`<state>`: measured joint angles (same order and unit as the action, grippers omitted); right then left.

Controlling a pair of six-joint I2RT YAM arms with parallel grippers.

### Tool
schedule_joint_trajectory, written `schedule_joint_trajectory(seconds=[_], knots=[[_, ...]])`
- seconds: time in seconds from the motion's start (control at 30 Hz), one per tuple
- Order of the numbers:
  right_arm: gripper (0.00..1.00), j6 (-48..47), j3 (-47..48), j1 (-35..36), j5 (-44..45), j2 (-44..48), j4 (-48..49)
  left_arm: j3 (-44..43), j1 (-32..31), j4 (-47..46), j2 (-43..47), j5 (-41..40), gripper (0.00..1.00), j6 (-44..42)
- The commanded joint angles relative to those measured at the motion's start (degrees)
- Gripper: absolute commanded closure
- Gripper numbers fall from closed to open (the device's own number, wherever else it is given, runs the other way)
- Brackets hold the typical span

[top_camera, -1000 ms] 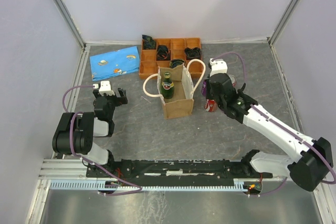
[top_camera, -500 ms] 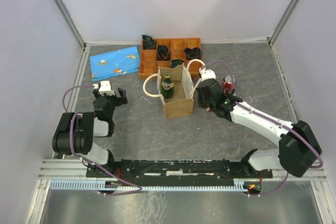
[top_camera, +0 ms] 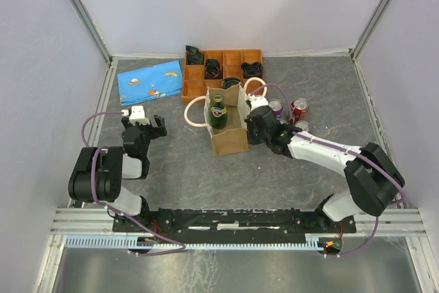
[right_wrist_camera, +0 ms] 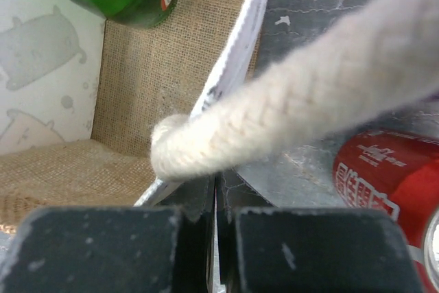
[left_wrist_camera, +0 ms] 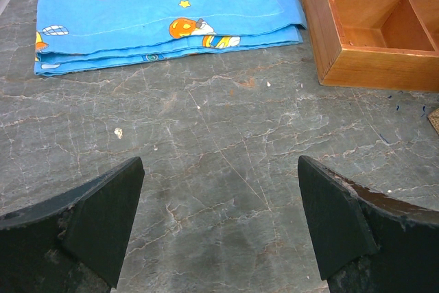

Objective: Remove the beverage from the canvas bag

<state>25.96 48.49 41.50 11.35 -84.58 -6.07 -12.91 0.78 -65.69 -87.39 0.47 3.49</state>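
Canvas bag (top_camera: pixel 230 143) stands upright approx mid-table, mouth open. A green bottle (top_camera: pixel 218 113) is inside it toward the left wall, neck and red neck label above the rim. One cream handle loops out on the bag's left (top_camera: pixel 188 116). The other, the right handle (right_wrist_camera: pixel 309 94), runs thick across the right wrist view and roots into the bag's white-edged right rim.

The right gripper (right_wrist_camera: pixel 215 189) sits at that right wall, just below the handle root, w/ jaws fully closed and only a hairline btwn the fingers. Can't tell if any fabric is pinched, since the rim seems to pass just left of the tips. Burlap inner wall and the bottle's green shoulder show beyond it.

Four cans stand on the table (left_wrist_camera: pixel 226 135) right of the bag, outside it. They are two red cans (top_camera: pixel 298 109), a purplish can (top_camera: pixel 276 108) beside them, and a fourth can (top_camera: pixel 301 127) nearer the arm w/ mostly its top showing. One red can is close to the gripper's right side in the wrist view.

The left gripper (left_wrist_camera: pixel 219 164) is well apart from the bag, low over bare gray marbled table, jaws wide open w/ nothing btwn them. Ahead of it lie a folded blue patterned pouch (left_wrist_camera: pixel 164 5) and the corner of a wooden compartment tray (left_wrist_camera: pixel 370 77). The tray is just behind the bag, w/ dark items in some cells.
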Motion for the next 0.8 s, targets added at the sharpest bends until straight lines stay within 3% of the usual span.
schedule_joint_trajectory(seconds=[0.0, 0.53, 0.77], knots=[[1.00, 1.0, 0.9, 1.8, -2.0, -1.5, 3.6, -0.5, -0.1, -2.1, 0.2, -0.5, 0.01, -2.3], [1.00, -0.1, 3.5, 4.6, -2.0, -1.2, -0.1, -0.5, -0.1, -2.1, 0.3, -0.5, 0.01, -2.3], [0.88, -3.1, 6.1, 7.7, 0.8, 7.5, -12.0, -0.5, -0.1, -2.0, 0.3, -0.5, 0.01, -2.3]])
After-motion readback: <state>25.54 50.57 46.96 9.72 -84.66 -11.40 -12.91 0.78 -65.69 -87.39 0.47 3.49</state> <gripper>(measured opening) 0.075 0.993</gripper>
